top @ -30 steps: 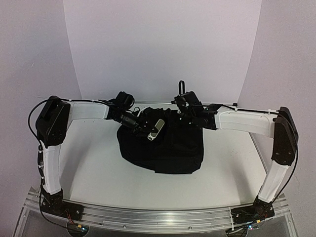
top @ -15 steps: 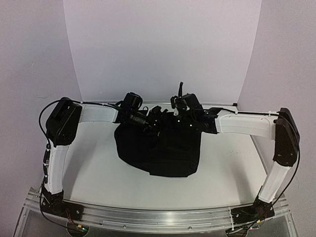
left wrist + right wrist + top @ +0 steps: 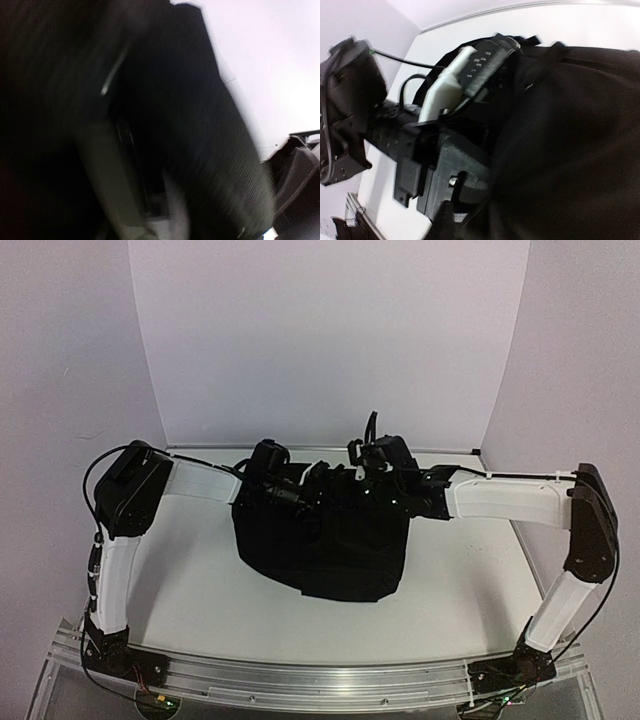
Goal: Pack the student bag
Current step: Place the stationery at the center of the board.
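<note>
A large black student bag lies slumped on a white counter, toward the counter's far edge and about midway between its left and right edges. Two white robot arms reach in from either side and meet at the bag's far end, where the opening appears to be. The left tool is buried among the dark folds there, and the right tool is just beside it. Against the black fabric, and with the left wrist view a dark blur, I cannot tell whether either tool's jaws are apart, together or clamped on cloth. The bag looks soft and floppy, likely to sag and fold rather than keep its shape, and not fragile. The rim of the opening, a strap or a zipper seam seems the best place to take hold, since the flat panels would probably bunch and slip.
</note>
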Robot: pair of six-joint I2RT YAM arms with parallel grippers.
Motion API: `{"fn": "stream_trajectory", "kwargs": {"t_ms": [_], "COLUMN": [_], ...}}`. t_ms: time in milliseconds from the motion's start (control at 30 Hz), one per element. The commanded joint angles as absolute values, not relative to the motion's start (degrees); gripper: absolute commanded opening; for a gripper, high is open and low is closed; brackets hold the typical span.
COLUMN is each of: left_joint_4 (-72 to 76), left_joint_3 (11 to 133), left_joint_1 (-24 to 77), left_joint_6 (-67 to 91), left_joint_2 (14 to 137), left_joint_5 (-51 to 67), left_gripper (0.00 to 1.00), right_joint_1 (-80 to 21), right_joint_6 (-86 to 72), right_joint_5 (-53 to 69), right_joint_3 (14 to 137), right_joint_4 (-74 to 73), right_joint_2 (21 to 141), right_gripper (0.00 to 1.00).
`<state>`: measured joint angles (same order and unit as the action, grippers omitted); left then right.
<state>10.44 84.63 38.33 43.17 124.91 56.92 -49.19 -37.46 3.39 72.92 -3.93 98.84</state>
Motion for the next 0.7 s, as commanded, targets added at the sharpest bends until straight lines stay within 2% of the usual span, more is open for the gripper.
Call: {"fn": "stream_trajectory", "kwargs": {"t_ms": [0, 100, 267, 433, 667], "left_joint_4": [2.18, -3.99, -10.9, -12.83, -10.06], "left_joint_3": [81.31, 78.2, 73.89, 70.06, 68.21], "left_joint_1": [38.77, 38.79, 38.69, 38.55, 37.46], "left_joint_6": [33.6, 29.74, 27.36, 27.72, 30.47], "left_joint_2": [114.66, 109.37, 102.39, 97.36, 93.82], "left_joint_5": [51.42, 46.77, 39.84, 34.53, 33.33], "left_gripper": [0.62, 0.69, 0.71, 0.7, 0.72], "right_joint_1": [-50.71, -50.29, -46.86, -40.36, -34.58], "right_joint_6": [-37.2, -36.41, -35.08, -33.59, -28.97], "right_joint_5": [0.94, -3.74, -4.53, 2.28, 12.1], "right_joint_3": [73.13, 74.89, 78.25, 81.04, 87.47], "right_joint_4": [-3.36, -6.65, -9.87, -9.94, -9.85], "right_joint_2": [91.48, 90.04, 91.08, 95.6, 105.39], "right_gripper": [0.44, 0.52, 0.52, 0.52, 0.53]}}
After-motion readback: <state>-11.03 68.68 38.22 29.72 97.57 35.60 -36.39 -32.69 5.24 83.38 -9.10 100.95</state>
